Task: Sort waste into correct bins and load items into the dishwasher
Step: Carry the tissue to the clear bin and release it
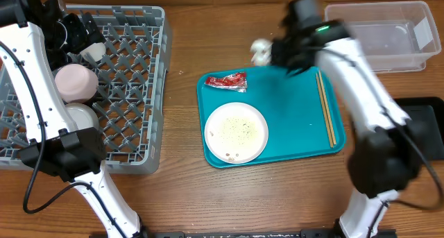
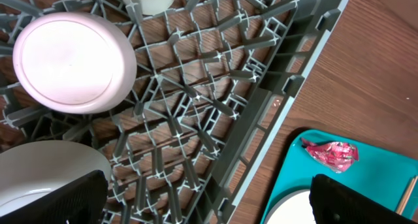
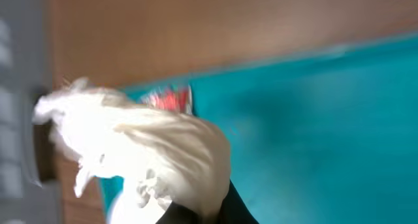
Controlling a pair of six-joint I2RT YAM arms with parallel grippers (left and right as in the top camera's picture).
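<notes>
My right gripper (image 1: 272,52) is shut on the crumpled white tissue (image 1: 260,52) just past the teal tray's far edge; in the right wrist view the tissue (image 3: 130,145) bulges out from the black fingertips (image 3: 215,211). The red wrapper (image 1: 227,80) lies on the teal tray (image 1: 291,127) beside the large white plate (image 1: 236,132), which carries crumbs. Chopsticks (image 1: 326,106) lie along the tray's right side. My left gripper (image 2: 209,204) hangs open over the grey dish rack (image 1: 132,92), holding nothing. An upturned pale bowl (image 2: 72,61), a white bowl (image 1: 82,116) and a cup (image 1: 94,52) sit in the rack.
The clear tub (image 1: 388,37) stands at the back right, close behind the right arm. The black tray (image 1: 427,127) shows at the right edge. Bare wooden table lies between the rack and the teal tray.
</notes>
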